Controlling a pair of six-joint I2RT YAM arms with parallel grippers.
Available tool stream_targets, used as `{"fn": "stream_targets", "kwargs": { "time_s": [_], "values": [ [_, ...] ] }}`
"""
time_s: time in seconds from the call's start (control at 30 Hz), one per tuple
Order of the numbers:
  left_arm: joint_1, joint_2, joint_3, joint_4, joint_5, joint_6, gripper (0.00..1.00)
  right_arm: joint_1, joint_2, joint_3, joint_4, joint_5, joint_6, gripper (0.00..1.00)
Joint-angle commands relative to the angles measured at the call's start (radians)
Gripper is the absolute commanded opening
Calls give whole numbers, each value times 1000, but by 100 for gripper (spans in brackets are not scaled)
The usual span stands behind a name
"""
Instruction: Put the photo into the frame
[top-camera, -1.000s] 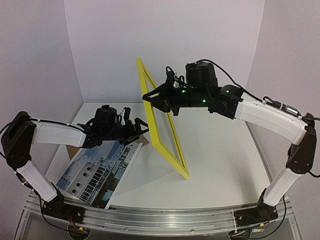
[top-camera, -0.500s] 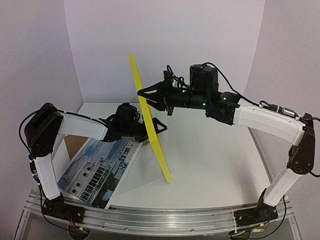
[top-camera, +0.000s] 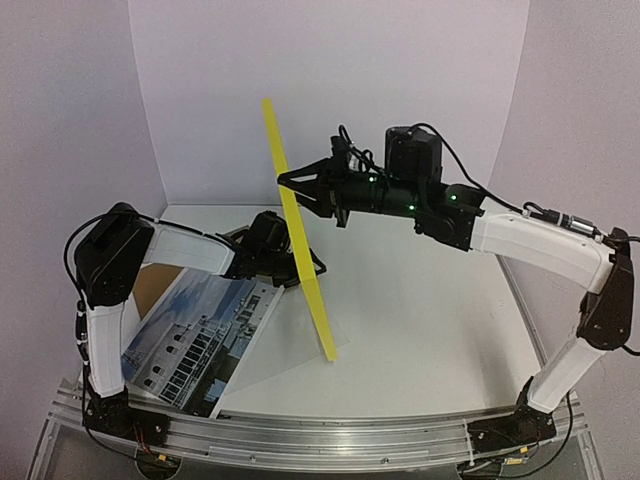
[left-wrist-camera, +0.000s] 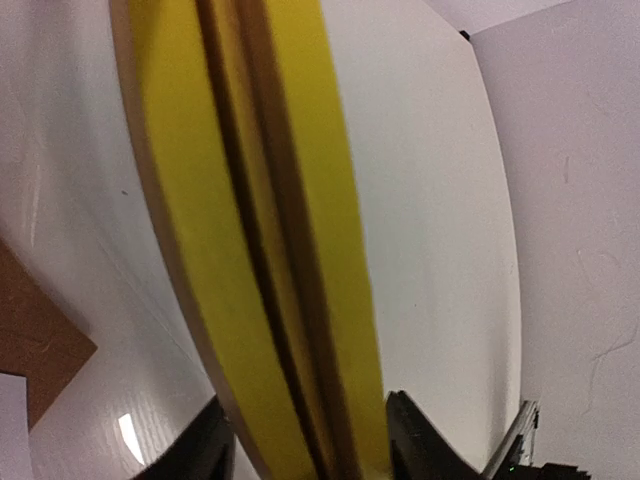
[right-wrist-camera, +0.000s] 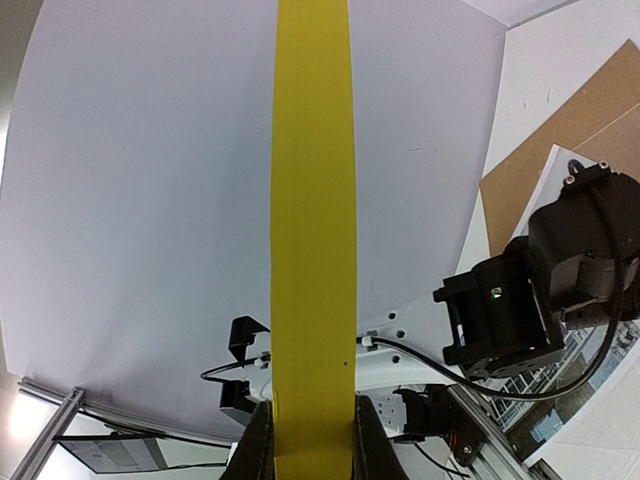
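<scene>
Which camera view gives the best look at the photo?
The top external view: there the photo lies flat on the table, left of the frame, almost whole, with building and sky readable. The right wrist view shows only part of it at the right edge. In the left wrist view I cannot make it out.
</scene>
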Motion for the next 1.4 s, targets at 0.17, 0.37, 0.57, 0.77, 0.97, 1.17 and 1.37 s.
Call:
{"fn": "stream_targets", "kwargs": {
  "time_s": [0.17, 0.37, 0.57, 0.77, 0.97, 1.17, 1.37],
  "values": [
    [10, 27, 98, -115, -157, 40, 0, -14, -241, -210, 147, 187, 6, 0],
    [9, 76, 240, -451, -352, 14, 0, -70, -335, -402, 99, 264, 51, 46],
    [4, 135, 392, -719, -565, 6, 0, -177, -483, -654, 96, 278, 146, 76],
    [0, 205, 548, -902, -635, 1, 0, -189, -717, -660, -413, 599, 10, 94],
    [-50, 346, 765, -1140, -706, -72, 0, -189, -979, -662, -871, 1098, -22, 96],
    [-108, 501, 986, -1333, -676, -190, 0, -189, -1070, -652, -994, 1220, -133, 96],
    [-158, 566, 1050, -1375, -640, -297, 0, -189, -975, -605, -1022, 1240, -246, 97]
  ]
}}
